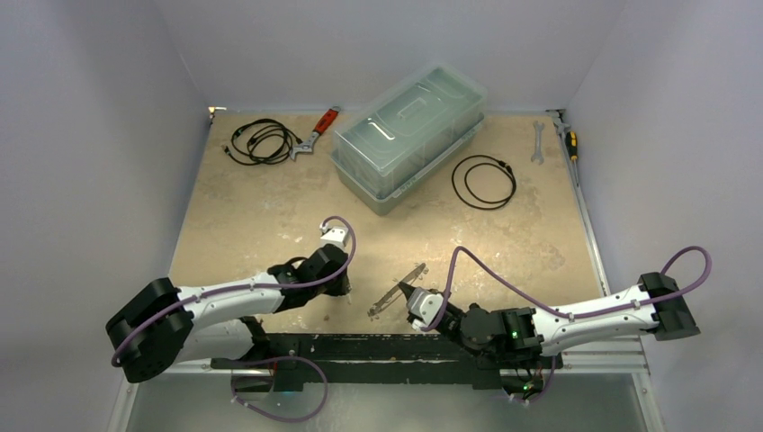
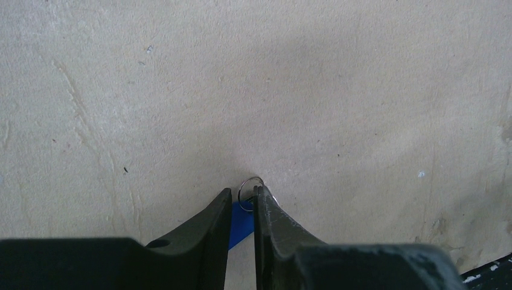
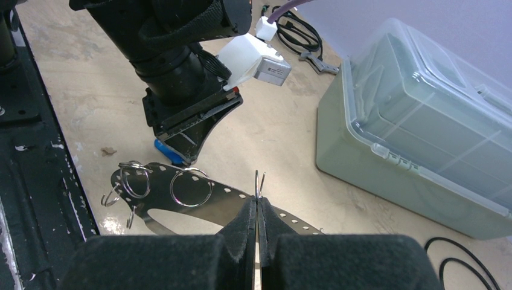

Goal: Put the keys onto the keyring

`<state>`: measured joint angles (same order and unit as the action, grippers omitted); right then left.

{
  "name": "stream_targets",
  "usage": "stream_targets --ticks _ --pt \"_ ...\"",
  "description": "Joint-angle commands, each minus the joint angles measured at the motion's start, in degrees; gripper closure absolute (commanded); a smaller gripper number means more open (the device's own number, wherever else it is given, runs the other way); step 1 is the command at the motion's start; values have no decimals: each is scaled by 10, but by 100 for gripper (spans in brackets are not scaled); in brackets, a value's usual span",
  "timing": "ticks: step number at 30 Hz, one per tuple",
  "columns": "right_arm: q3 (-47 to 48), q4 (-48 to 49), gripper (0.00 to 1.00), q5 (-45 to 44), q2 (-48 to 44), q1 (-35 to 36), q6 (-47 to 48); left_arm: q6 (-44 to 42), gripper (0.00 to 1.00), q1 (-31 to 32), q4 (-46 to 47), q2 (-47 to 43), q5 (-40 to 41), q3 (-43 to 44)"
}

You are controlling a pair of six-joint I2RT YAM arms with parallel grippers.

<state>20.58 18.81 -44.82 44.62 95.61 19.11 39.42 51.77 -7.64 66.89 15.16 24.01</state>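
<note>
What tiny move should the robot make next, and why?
Probably close the left hand on the blue key. The left hand is still closing on that key down at the table; the right hand pinches a thin wire ring nearby, not touching the key.

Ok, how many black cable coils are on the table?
2. One cable coil lies back left, beside the red-handled wrench; the other cable coil right of the plastic box, which might hide more.
</note>
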Motion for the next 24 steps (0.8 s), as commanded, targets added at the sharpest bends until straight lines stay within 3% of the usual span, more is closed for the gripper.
stream_targets --ticks 1,11,15,17,24 --pt "27 23 100 1 -2 2 -8 -1 82 -2 32 4 -6 2" --pt "28 22 100 1 1 2 -7 -5 87 -2 47 16 -3 0" --pt "28 21 100 1 -1 2 -6 -3 95 -2 43 10 -3 0" --pt "28 21 100 0 -1 2 -6 -2 100 -2 37 1 1 0" --pt "28 21 100 1 -4 2 -5 -10 100 -1 0 -81 11 13"
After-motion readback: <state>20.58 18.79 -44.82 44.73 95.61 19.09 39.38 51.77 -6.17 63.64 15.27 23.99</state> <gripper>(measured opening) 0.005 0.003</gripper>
